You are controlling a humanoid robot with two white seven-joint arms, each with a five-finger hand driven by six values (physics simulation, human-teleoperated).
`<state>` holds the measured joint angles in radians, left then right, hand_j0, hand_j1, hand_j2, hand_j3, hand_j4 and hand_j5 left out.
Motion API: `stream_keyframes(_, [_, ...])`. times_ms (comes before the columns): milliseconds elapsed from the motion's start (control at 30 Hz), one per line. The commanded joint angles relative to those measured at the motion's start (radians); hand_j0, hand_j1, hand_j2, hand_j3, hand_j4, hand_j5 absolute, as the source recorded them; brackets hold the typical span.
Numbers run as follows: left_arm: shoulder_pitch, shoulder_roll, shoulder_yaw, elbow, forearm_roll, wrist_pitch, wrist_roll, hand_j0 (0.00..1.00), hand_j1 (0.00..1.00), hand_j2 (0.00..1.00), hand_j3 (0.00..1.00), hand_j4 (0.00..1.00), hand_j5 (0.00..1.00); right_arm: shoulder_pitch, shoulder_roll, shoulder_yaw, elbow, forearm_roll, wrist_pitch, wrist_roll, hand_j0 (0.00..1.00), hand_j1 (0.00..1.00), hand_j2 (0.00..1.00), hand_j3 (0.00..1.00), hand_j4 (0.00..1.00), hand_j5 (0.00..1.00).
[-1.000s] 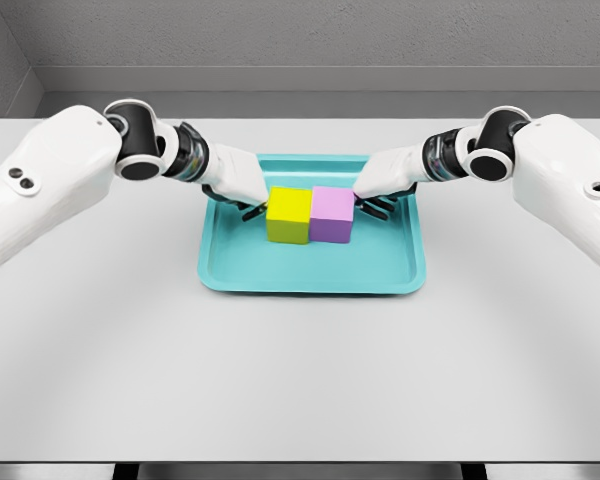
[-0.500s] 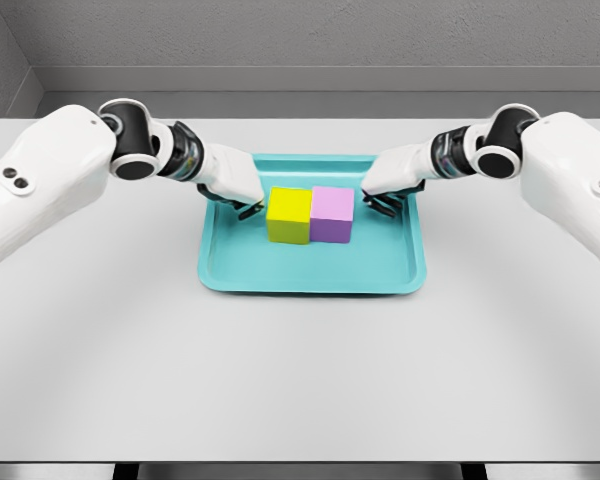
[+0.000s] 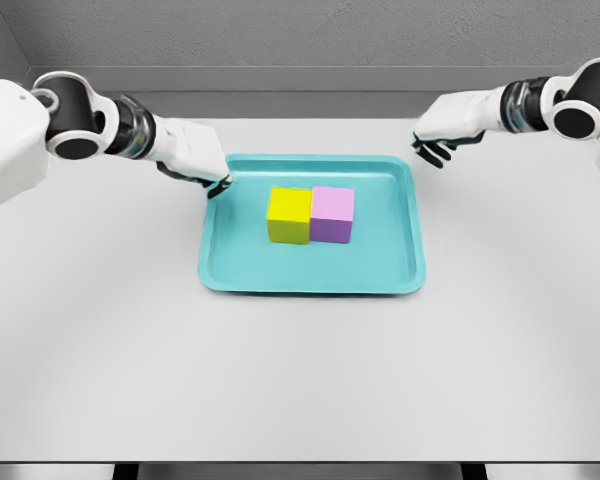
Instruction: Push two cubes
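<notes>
While two cubes sit side by side in one teal tray, both arms hang clear of them above the bench. The count is short: one yellow cube, one purple cube, one tray, two hands.

Taken from the left, the left arm enters from the bench's far left edge; its shoulder shell is cut off by the frame, so only the forearm and wrist show in full. The left hand reaches toward the tray's far left corner, palm down, with its dark fingertips just at the outer rim there. Its fingers look loosely bent and hold nothing, though most of them are hidden under the white back of the hand.

The yellow cube stands in the tray's middle, slightly toward the far rim, with its right face touching the purple cube. Both rest flat on the tray floor and are squared with each other.

The right arm comes in from the far right edge, also cropped at the frame. The right hand hovers beyond the tray's far right corner, near the bench's far edge, well apart from the purple cube. Its dark fingers hang down, relaxed, gripping nothing.
</notes>
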<state>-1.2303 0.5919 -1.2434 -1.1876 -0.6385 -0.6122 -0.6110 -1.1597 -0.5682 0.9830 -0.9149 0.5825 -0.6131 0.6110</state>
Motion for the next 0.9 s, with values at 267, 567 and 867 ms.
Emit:
stream_keyframes(267, [0.023,0.154,0.032,-0.182,0.026,0.001,0.0,0.46,0.46,0.46,0.46,0.46,0.46,0.086,-0.179,-0.138,0.001,-0.009,0.002,0.0,1.0,1.0,1.0,1.0,1.0,1.0])
stream_keyframes(567, [0.135,0.224,0.101,-0.326,0.022,0.001,0.0,0.46,0.46,0.46,0.46,0.46,0.46,0.091,-0.176,-0.13,-0.016,-0.012,0.002,0.0,1.0,1.0,1.0,1.0,1.0,1.0])
stream_keyframes(867, [0.141,0.336,0.122,-0.325,0.019,0.001,0.0,0.56,0.56,0.56,0.56,0.56,0.56,0.089,-0.18,-0.133,-0.032,-0.012,0.002,0.0,1.0,1.0,1.0,1.0,1.0,1.0])
